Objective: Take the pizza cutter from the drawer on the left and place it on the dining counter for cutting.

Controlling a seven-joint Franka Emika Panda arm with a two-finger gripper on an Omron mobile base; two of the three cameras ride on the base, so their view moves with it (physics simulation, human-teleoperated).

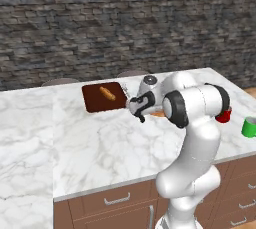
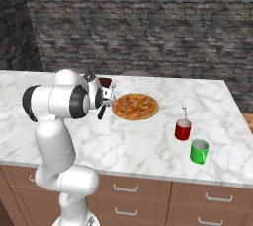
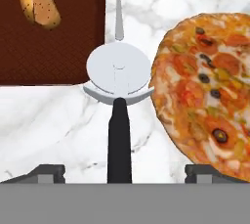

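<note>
Right now the pizza cutter (image 3: 118, 78) lies flat on the dining counter (image 3: 58, 115), center of the hand view: round silver wheel toward the top, black handle running down to the bottom edge. It sits betw. the dark brown cutting board (image 3: 51, 47) at upper left and the pizza (image 3: 207, 91) filling the right side; wheel is just beside both, whether it touches either can't be told. A fork (image 3: 117, 3) lies at top center, tines up, its handle end reaching the wheel's upper rim. A bread roll (image 3: 39, 0) rests on the board, upper left corner.

Gripper (image 3: 119, 174) is spread wide: the two dark tips show at lower left and lower right of the hand view, well apart, w/ the cutter's handle betw. them and touched by neither. Nothing gripped.

Left base view: arm rises from lower right, gripper (image 1: 137, 107) at center frame over the counter (image 1: 100, 148), board (image 1: 102, 98) w/ roll just left of it. A red cup (image 1: 224, 115) and a green mug (image 1: 249, 127) stand at the right edge. Wood drawer fronts w/ silver handles along the bottom.

Right base view: gripper (image 2: 104, 102) left of center, pizza (image 2: 135, 106) just right of it; red cup (image 2: 183, 130) and green mug (image 2: 199, 151) stand at right center.
</note>
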